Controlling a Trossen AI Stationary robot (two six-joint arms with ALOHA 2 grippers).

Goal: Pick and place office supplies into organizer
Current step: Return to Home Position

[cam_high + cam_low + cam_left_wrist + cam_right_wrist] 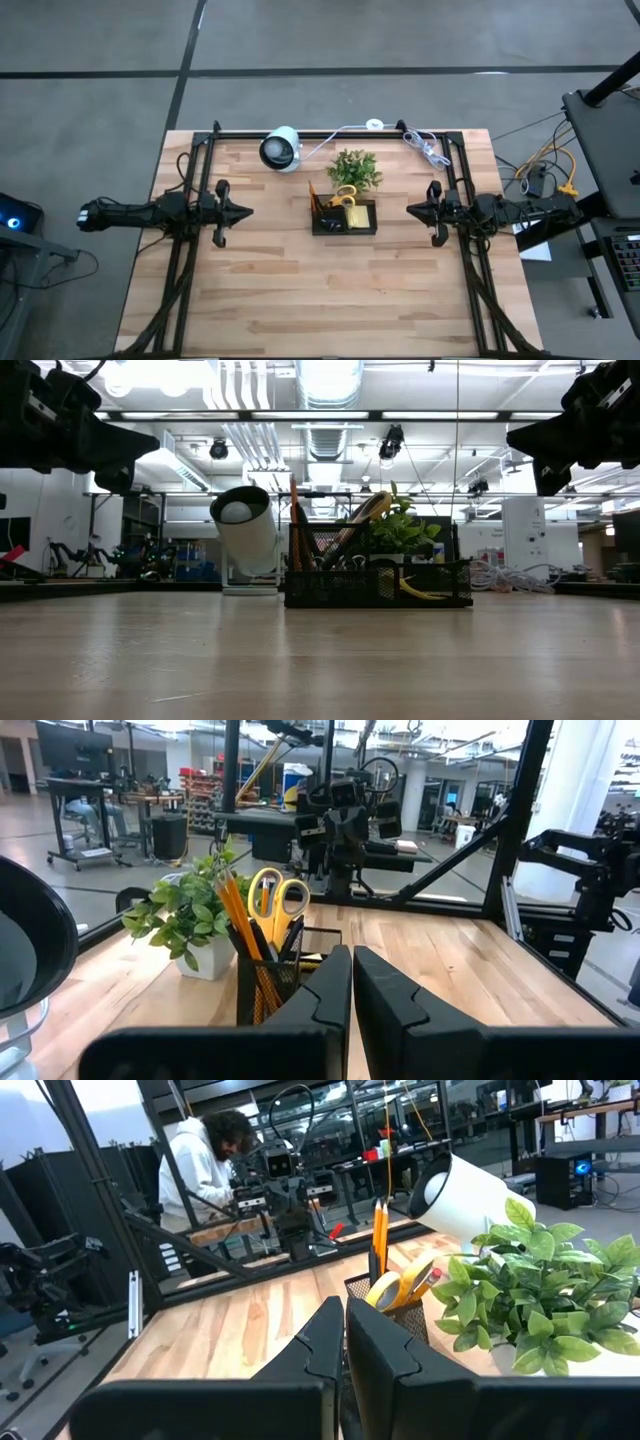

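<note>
The black mesh organizer (344, 218) stands at the table's middle, in front of the potted plant. In it stand orange pencils (233, 910) and yellow-handled scissors (277, 898), blades down; a yellow pad (360, 215) lies in a compartment. The organizer also shows in the low view (378, 580) and the right wrist view (395, 1305). My left gripper (247, 211) hovers shut at the table's left, well clear of the organizer. My right gripper (411, 210) hovers shut at the right, also clear. Both are empty.
A green potted plant (354, 170) stands just behind the organizer. A white desk lamp (281, 148) sits to the left of the plant, a white cable (425, 148) at the far right. Black frame rails run along the table's sides. A person (205, 1165) sits beyond the table.
</note>
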